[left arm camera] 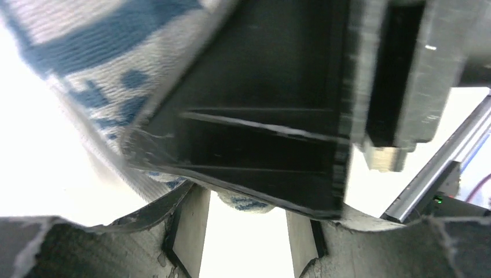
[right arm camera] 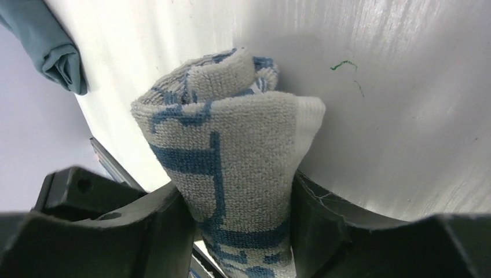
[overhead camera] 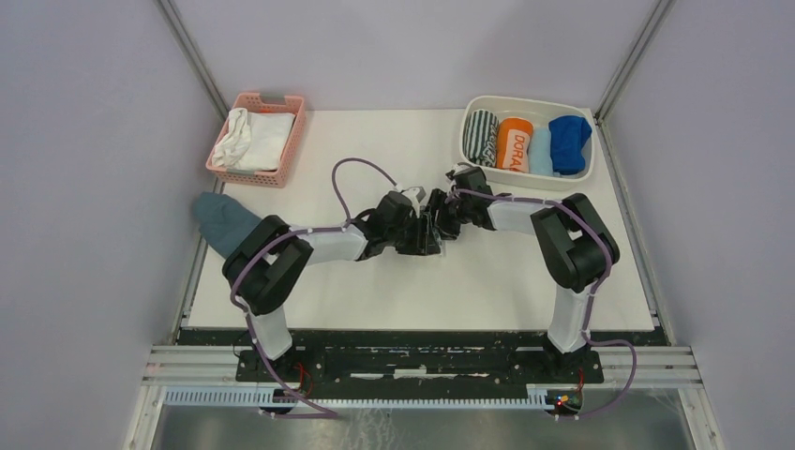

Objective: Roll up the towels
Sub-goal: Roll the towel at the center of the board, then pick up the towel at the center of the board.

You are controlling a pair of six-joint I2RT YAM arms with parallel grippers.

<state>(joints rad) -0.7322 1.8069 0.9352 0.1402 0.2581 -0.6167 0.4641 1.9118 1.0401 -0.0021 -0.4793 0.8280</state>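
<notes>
the patterned towel (right arm camera: 231,156) is rolled and sits at the middle of the table (overhead camera: 525,272), clamped across its sides by the right gripper (right arm camera: 240,200). in the right wrist view its long axis runs 6 to 12 o'clock, with the coiled end pointing to 12. the left gripper (left arm camera: 246,231) faces it, fingers apart, with table showing between them. the light blue towel (overhead camera: 541,150) and royal blue towel (overhead camera: 568,141) lie rolled in the white bin (overhead camera: 506,178) at 1 o'clock.

Rolled blue-print towel (right arm camera: 231,133) in right pincer (right arm camera: 237,197); lt-blue towel (overhead camera: 539,151) & royal-blue towel (overhead camera: 568,142) rolled in bin (overhead camera: 530,101)
</notes>
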